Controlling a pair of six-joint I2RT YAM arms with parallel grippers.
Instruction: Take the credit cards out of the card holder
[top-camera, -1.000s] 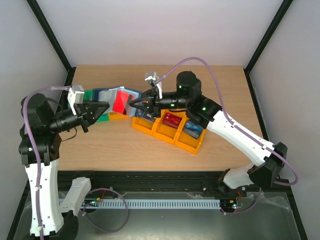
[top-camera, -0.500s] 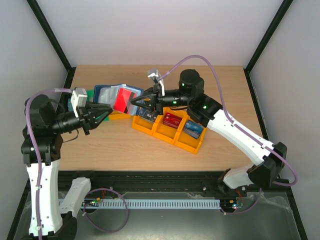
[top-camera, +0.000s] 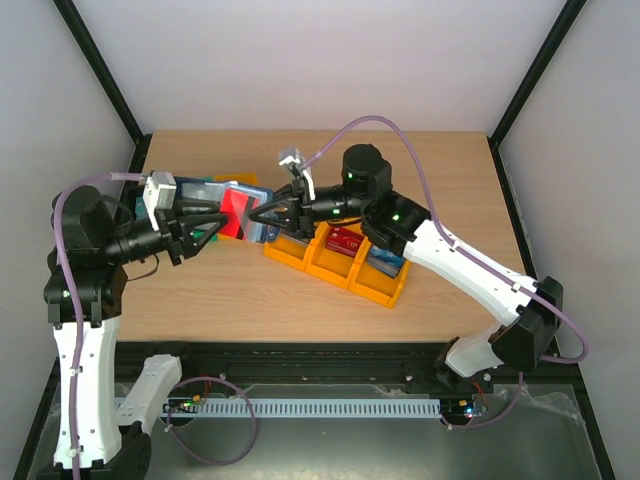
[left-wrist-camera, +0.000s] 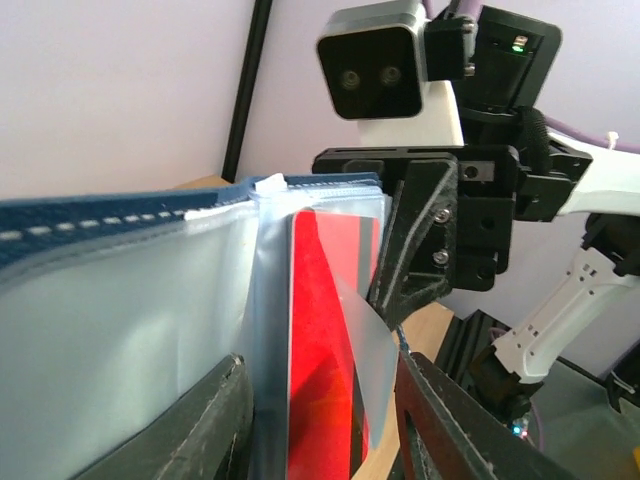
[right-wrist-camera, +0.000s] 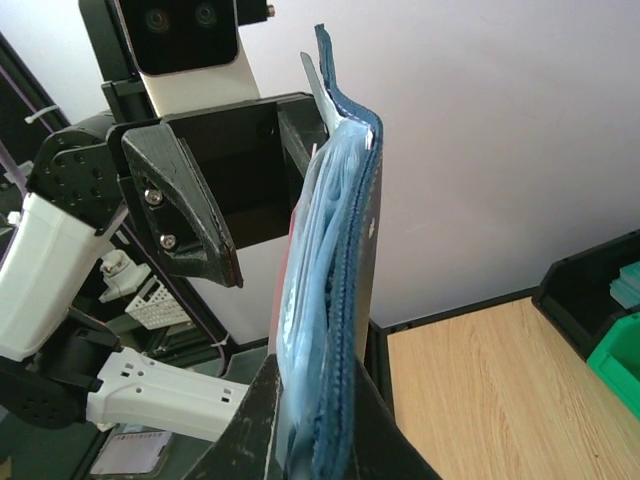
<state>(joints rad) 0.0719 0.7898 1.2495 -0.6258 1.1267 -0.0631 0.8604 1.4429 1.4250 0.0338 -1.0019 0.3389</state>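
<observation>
The card holder, dark navy with pale blue-grey pockets, is held in the air, opened toward the left arm. My right gripper is shut on its right edge; in the right wrist view the holder stands upright, pinched between my fingers. A red credit card sits in a pocket. My left gripper is open, its two fingers straddling the red card in the holder. In the left wrist view the red card and a clear pocket flap lie between the fingers, beside the pale pocket.
An orange three-compartment tray sits under the right arm with a red card and a bluish card in it. Small green and orange bins lie below the holder; black and green bins show in the right wrist view.
My right arm has carried the card holder leftward. My left gripper has opened, and its fingers now sit on either side of the red card in the holder.
</observation>
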